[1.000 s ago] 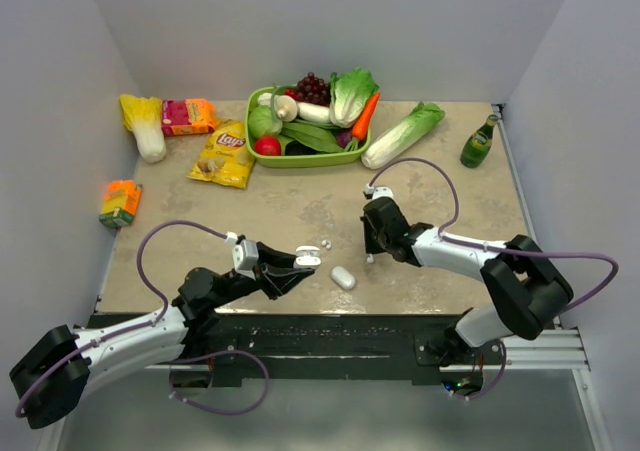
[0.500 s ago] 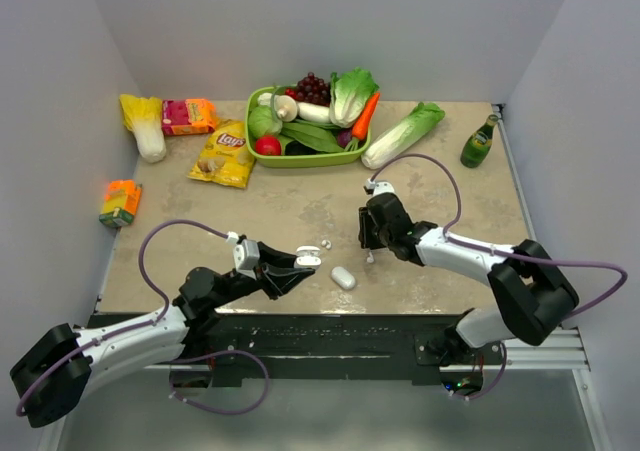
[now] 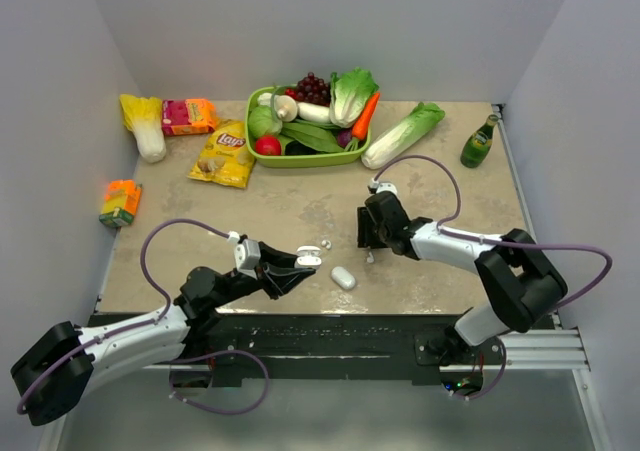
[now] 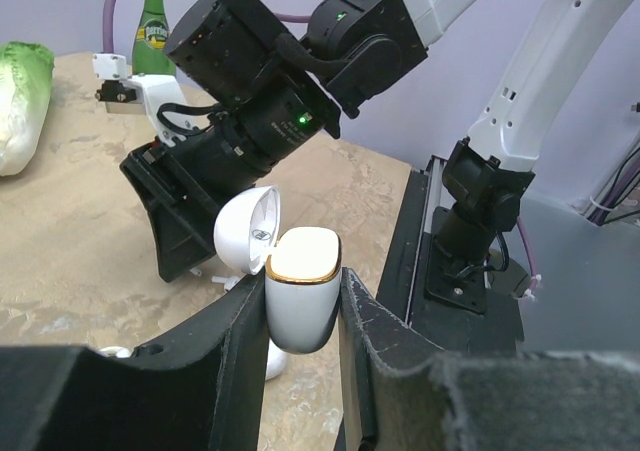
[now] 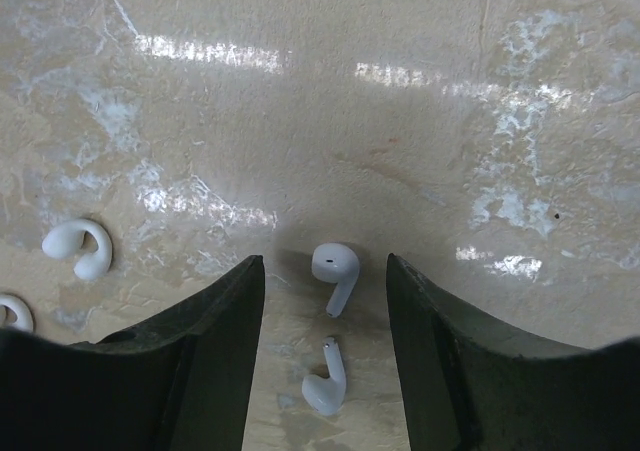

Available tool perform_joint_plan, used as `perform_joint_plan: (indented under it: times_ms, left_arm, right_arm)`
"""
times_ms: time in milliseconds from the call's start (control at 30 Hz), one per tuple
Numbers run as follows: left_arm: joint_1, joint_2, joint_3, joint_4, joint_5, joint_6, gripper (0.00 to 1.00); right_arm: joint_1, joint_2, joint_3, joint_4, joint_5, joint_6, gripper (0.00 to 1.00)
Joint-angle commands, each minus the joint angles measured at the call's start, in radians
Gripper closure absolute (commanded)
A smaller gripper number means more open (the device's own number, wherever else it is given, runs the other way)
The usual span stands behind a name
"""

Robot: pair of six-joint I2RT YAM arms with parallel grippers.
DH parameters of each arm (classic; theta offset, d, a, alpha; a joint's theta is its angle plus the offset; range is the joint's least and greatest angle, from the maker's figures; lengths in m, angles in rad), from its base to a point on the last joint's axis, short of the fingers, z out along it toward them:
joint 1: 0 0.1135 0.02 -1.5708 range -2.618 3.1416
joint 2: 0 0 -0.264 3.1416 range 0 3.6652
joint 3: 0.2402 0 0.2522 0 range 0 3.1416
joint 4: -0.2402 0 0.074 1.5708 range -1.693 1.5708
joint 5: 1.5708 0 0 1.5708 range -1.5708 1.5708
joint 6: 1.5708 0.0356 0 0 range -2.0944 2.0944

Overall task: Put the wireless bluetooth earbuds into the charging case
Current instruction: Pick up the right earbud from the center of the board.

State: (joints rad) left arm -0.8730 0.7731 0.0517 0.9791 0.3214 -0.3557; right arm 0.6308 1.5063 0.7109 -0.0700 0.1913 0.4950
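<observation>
As seen from above, the left gripper (image 3: 300,266) pinches the open charging case (image 3: 308,260), and the right gripper (image 3: 369,251) points down at the table (image 3: 200,221). From the left wrist, the white case (image 4: 300,296) sits tight between both fingers (image 4: 235,361) with its lid up. From the right wrist, the fingers (image 5: 215,351) stand spread apart, and two wireless bluetooth earbuds (image 5: 335,269) lie on the table between them.
</observation>
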Motion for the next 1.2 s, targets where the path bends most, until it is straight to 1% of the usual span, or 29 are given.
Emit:
perform_joint_plan:
  times_ms: [0,233,533,833,1000,1167]
  left_arm:
    - [-0.006,-0.011,-0.073,0.066,-0.001,0.011,1.0]
    - [-0.006,-0.032,-0.078,0.044,-0.008,0.012,1.0]
    - [-0.006,-0.037,-0.076,0.035,-0.008,0.017,1.0]
    - [-0.006,-0.035,-0.078,0.039,-0.001,0.014,1.0]
    - [-0.006,-0.044,-0.079,0.033,-0.002,0.014,1.0]
    - [-0.006,-0.044,-0.085,0.039,-0.001,0.011,1.0]
  right_arm:
    - [-0.003,0.026,0.067,-0.01,0.0,0.065,0.45]
    - [-0.003,0.063,0.082,-0.021,0.01,0.073,0.51]
    - [-0.003,0.071,0.059,-0.036,0.062,0.06,0.54]
    - [-0.003,0.075,0.045,-0.04,0.083,0.045,0.56]
    - [-0.002,0.084,0.055,-0.054,0.092,0.04,0.59]
    - [0.026,0.095,0.071,-0.086,0.131,0.037,0.59]
